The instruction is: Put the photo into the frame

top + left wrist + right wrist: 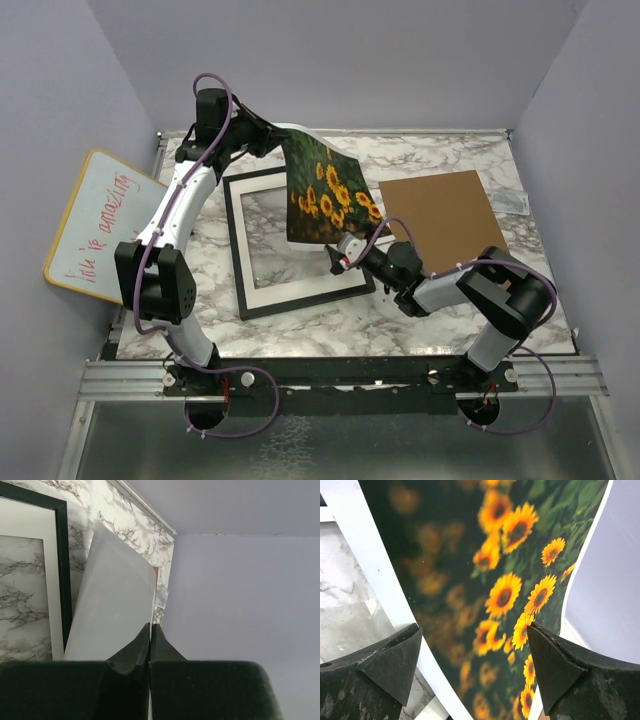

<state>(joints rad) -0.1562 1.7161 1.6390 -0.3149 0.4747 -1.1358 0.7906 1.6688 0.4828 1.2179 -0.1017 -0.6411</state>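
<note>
The photo (325,195), sunflowers on dark green, hangs tilted and slightly curled above the right part of the frame (232,250). My left gripper (278,135) is shut on the photo's far top corner. In the left wrist view the photo's white back (112,600) runs out from my left gripper (151,626), with the black frame (62,570) lying below. My right gripper (335,255) stands open at the photo's lower edge. In the right wrist view the printed side (495,580) fills the space ahead of my right gripper (475,635), whose wide jaws do not pinch it.
The white mat (300,285) lies inside the frame on the marble table (420,315). A brown backing board (443,215) lies at the right. A yellow-rimmed whiteboard (100,225) leans at the left edge. Grey walls close in three sides.
</note>
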